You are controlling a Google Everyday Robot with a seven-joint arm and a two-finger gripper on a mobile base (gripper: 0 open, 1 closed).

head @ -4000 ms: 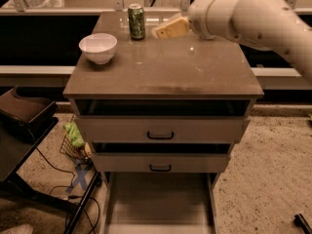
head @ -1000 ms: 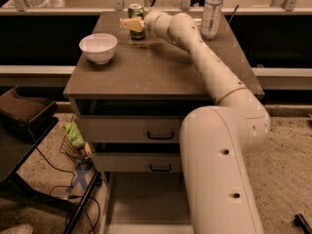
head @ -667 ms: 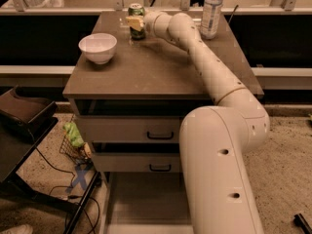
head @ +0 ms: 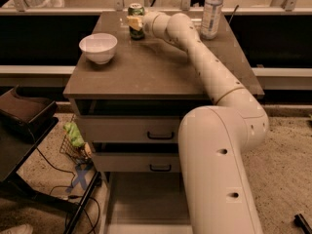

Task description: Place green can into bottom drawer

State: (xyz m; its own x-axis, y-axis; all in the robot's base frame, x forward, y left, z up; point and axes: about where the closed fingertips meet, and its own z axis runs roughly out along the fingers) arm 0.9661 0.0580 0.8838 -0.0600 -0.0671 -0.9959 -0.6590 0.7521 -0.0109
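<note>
tool (head: pixel 133 21) nearer than before, now against the green can (head: pixel 137 10) on the cabinet (head: pixel 161 72); closed

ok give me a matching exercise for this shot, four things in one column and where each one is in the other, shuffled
Things:
1. green can
2. white bowl
3. water bottle
4. bottom drawer

Places:
A. pulled open, down by the floor
B. left side of the cabinet top
C. back of the top, with the gripper at it
D. back right of the top

Pairs: 1-C, 2-B, 3-D, 4-A
</note>
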